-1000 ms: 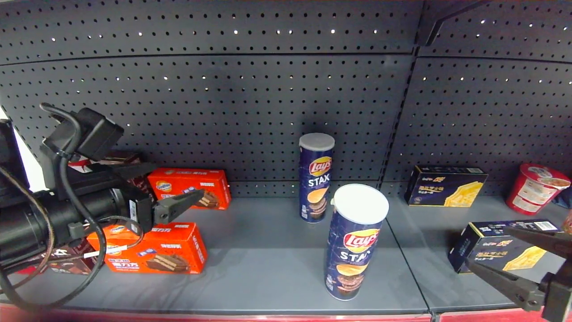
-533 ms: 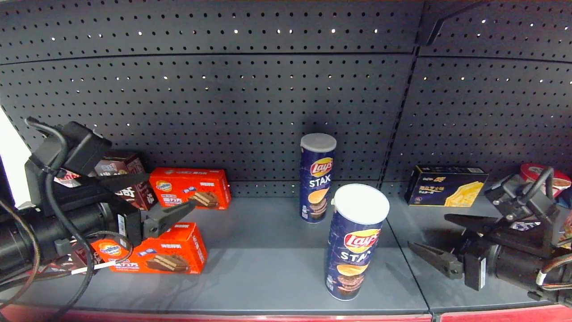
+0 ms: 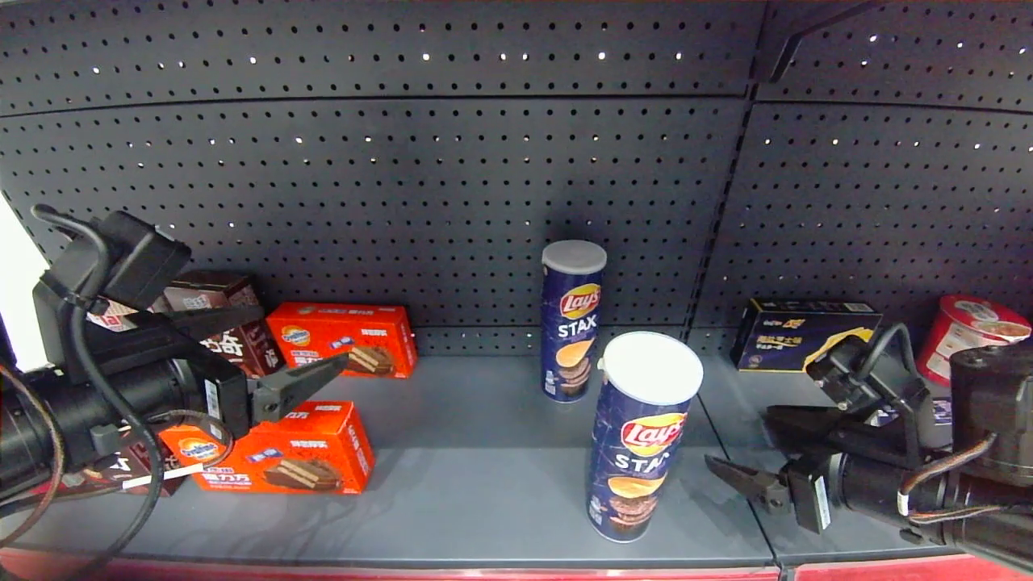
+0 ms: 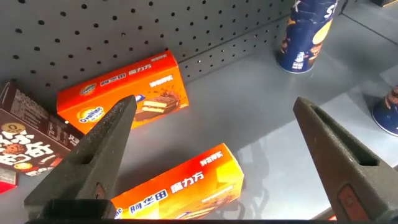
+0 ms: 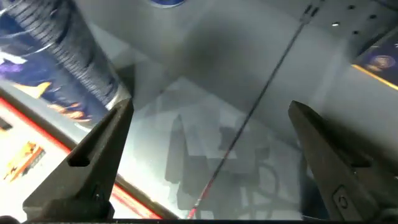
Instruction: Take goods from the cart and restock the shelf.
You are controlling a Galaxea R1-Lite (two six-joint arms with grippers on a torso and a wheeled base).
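Observation:
Two tall dark-blue chip cans stand on the grey shelf [image 3: 484, 476]: one near the front [image 3: 643, 436], one farther back [image 3: 571, 321]. My right gripper [image 3: 738, 440] hovers open and empty just right of the near can, low over the shelf's front; its wrist view shows that can [image 5: 68, 56] beside the spread fingers [image 5: 210, 107]. My left gripper [image 3: 305, 335] is open and empty at the left, above two orange snack boxes [image 3: 343, 337] [image 3: 282, 452]. In the left wrist view its fingers [image 4: 214, 102] frame both boxes [image 4: 124, 90] [image 4: 180, 186].
A brown box [image 3: 218, 323] leans at the far left. A dark-blue box [image 3: 795, 335] and a red cup [image 3: 972, 327] sit at the back right. A perforated panel backs the shelf, and a red strip [image 5: 37, 124] edges its front. Bare shelf lies between the orange boxes and the cans.
My right arm has swung in from the lower right corner leftward, close to the near can, covering the front blue box. The left arm has drawn back slightly to the left.

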